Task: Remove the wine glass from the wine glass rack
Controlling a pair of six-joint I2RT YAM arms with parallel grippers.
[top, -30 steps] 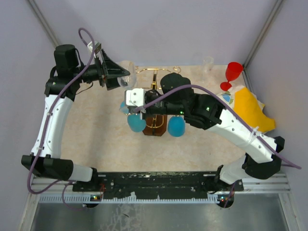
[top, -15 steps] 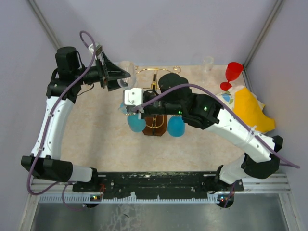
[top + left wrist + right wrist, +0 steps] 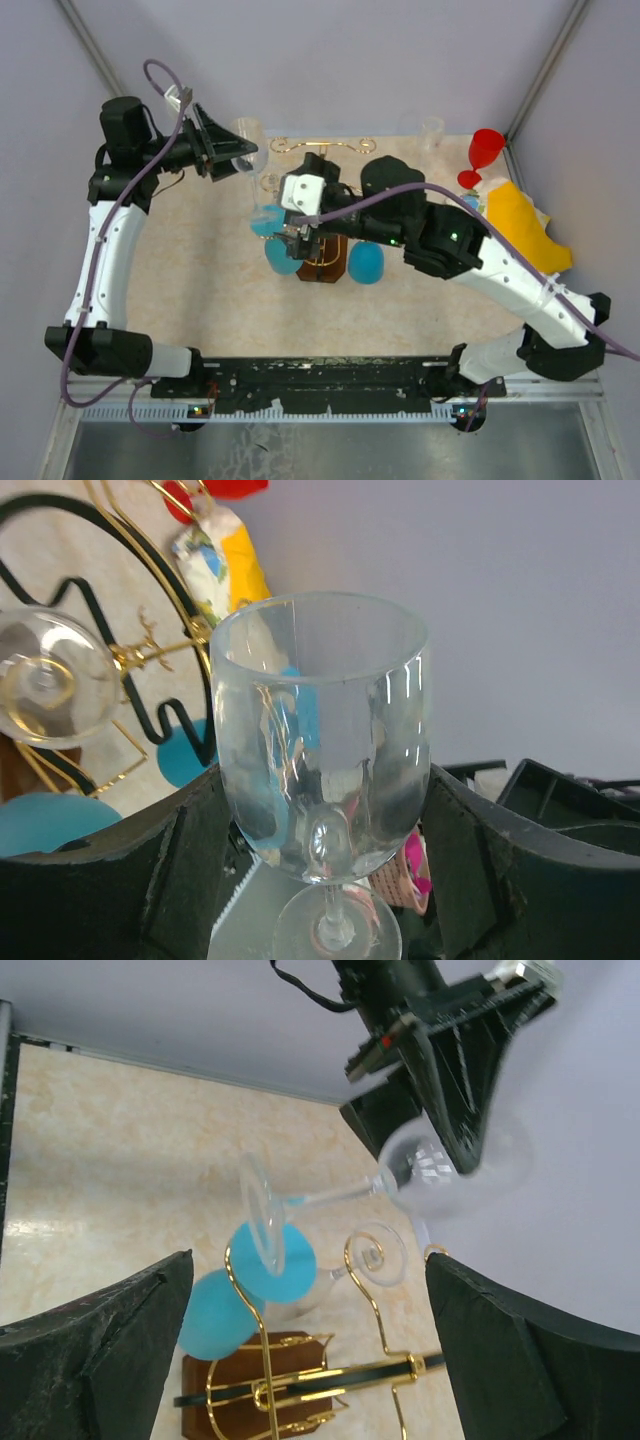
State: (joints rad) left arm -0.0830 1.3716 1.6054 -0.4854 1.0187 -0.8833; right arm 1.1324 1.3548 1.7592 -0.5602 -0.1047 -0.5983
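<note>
The left arm stood tall along the left side, its forearm bent right at the far end; the left gripper [image 3: 228,157] was closed against both sides of the bowl of the clear wine glass [image 3: 320,730]. The right wrist view showed what the left wrist view hid: the glass's foot lay just beside a blue glass on the wine glass rack [image 3: 300,1392]; whether they touched could not be told. The rack carried blue glasses [image 3: 366,262] and a second clear glass [image 3: 375,1255]. The right arm stretched left from the near right; the right gripper [image 3: 300,238] gaped wide above the rack, holding nothing.
</note>
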